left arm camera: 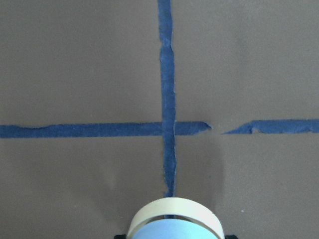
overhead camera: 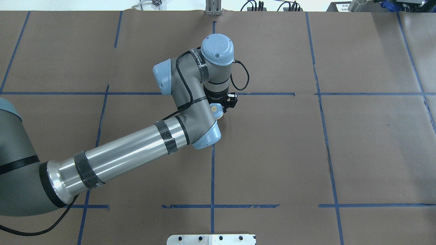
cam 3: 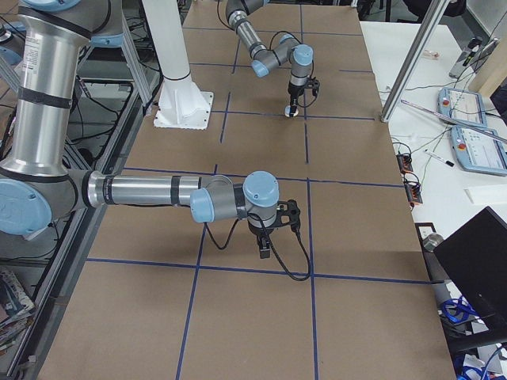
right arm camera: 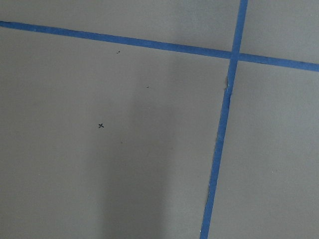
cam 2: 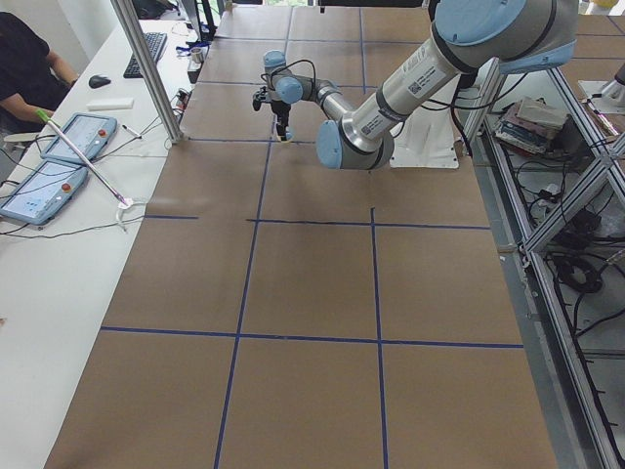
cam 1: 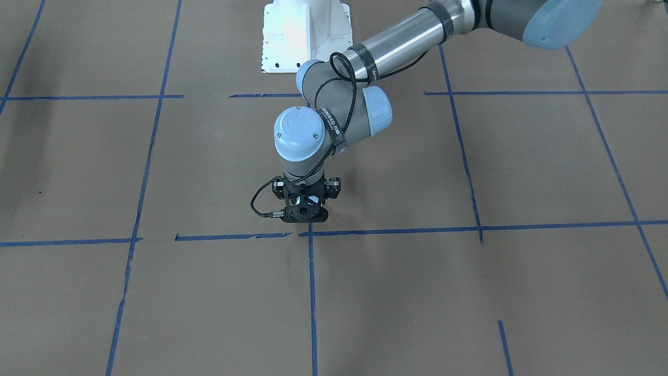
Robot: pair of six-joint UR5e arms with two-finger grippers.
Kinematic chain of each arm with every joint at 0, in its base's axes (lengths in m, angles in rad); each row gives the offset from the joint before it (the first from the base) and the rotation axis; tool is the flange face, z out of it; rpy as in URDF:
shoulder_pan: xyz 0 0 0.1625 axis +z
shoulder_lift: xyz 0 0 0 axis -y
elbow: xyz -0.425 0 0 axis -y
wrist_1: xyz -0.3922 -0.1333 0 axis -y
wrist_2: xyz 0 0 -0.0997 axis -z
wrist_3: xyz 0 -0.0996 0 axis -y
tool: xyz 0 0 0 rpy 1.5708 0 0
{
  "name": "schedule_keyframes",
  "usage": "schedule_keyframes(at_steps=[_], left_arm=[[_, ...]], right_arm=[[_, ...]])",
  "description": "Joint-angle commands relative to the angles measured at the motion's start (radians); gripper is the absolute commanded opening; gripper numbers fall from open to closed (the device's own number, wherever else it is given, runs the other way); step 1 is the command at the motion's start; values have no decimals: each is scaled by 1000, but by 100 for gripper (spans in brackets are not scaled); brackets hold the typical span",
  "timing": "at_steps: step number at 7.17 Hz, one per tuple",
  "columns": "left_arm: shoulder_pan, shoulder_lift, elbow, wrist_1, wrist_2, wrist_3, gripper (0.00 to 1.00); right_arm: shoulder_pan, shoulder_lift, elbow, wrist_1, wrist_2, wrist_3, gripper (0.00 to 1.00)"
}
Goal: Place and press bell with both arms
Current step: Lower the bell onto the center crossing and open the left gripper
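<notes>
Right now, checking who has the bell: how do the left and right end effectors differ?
The left end effector grips the bell; the right end effector carries nothing visible. The left one looks lower, close to the table; the right one seems to hang higher above it. Both are black open frames pointing straight down.

Robotics lab: blue-taped table [cam 2: 312,283], teach pendants [cam 2: 83,135], aluminium post [cam 2: 161,98], loose cables [cam 2: 576,274], white pedestal [cam 3: 181,103].
</notes>
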Motion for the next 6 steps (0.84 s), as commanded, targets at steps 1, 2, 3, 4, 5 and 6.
schedule_keyframes(at_steps=[1,2,3,4,5,6], left_arm=[[1,-3,2,2,19,-7,100],[1,-5,2,3,25,-8,100],[-2,-3,2,16,25,-8,100],[-13,0,2,16,25,-8,100],[-26,-2,-3,19,24,-10,100],[-54,-2,-24,22,16,-11,100]], right_arm=[[0,0,0,0,8,0,100],[0,0,0,0,10,0,100],[0,0,1,0,11,0,100],[0,6,1,2,10,-2,100],[0,14,1,2,10,-2,100],[-12,43,1,33,10,2,100]])
